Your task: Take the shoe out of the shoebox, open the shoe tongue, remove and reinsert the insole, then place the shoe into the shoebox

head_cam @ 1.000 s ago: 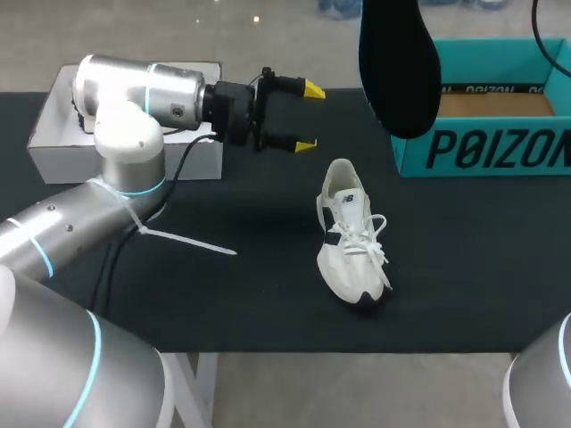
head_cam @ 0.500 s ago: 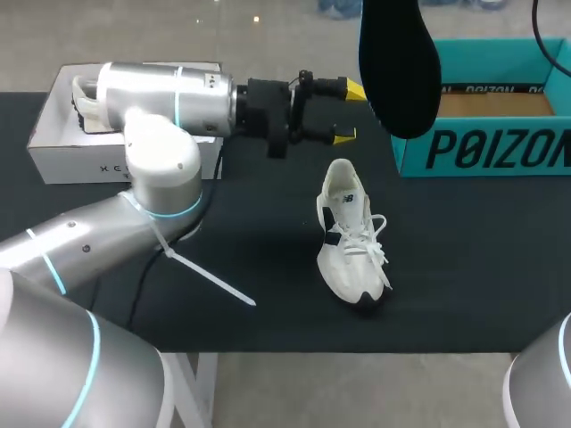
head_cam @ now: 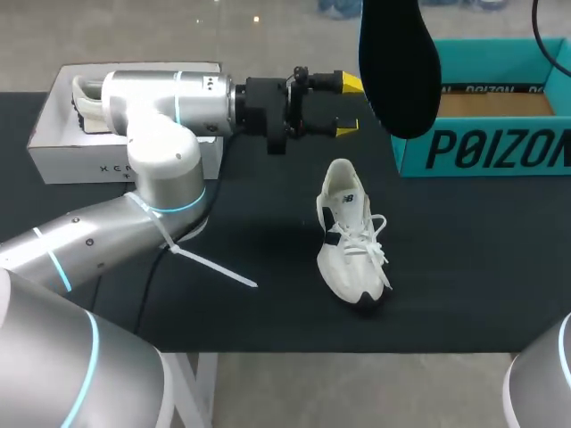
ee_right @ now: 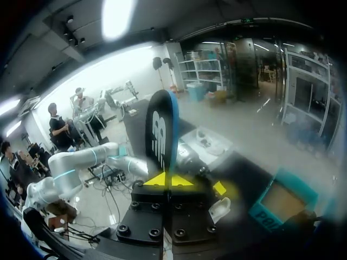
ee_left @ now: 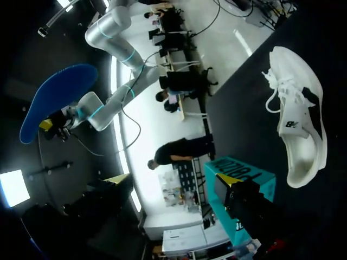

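Right gripper [ee_right: 169, 180] clamps the insole [head_cam: 399, 62] aloft; left gripper [head_cam: 348, 107] hangs open near the white shoe [head_cam: 351, 236].

We see a bench [head_cam: 464, 267] covered in black cloth, a white leg [head_cam: 189, 392] under its front edge. Around it lies a pale grey, glossy floor [head_cam: 161, 31] catching small glints of light. The right wrist view shows a bright ceiling lamp [ee_right: 116, 16].

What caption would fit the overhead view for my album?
Left arm's open fingers hover near a white shoe; a dark insole is held aloft.
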`<state>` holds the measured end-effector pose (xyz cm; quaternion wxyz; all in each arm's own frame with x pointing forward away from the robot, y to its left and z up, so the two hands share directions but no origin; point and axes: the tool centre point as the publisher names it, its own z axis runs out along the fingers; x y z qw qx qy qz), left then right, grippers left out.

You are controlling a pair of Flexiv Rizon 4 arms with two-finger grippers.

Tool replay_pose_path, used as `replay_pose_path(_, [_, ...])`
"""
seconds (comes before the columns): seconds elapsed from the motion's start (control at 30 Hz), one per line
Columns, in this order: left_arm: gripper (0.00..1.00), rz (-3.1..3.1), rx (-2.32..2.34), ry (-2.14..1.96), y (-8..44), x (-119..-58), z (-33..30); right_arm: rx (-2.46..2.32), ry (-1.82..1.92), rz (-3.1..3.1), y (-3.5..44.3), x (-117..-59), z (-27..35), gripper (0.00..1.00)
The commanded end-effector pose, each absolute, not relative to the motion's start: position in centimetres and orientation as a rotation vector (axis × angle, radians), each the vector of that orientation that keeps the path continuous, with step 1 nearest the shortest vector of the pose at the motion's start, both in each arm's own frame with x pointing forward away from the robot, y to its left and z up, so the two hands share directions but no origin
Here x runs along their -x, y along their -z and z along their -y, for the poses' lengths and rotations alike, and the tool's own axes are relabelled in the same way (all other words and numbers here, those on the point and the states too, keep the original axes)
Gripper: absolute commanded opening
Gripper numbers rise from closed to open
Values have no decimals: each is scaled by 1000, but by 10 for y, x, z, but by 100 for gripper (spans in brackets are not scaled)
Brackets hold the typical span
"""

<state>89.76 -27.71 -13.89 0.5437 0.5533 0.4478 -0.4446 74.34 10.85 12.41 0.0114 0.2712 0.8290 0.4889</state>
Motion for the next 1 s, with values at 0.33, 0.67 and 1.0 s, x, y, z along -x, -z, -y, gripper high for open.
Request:
replay_pose_path(0.33, [100, -1045, -1338, 1078, 135, -907, 278, -847, -1524, -2588, -124, -745, -110, 0])
replay_pose_path(0.67, [100, -1045, -1338, 1078, 135, -907, 278, -895, -1520, -2595, -121, -755, -94, 0])
replay_pose_path(1.0, [100, -1045, -1338, 1078, 135, -907, 278, -1279, -1716, -2593, -72, -789, -14, 0])
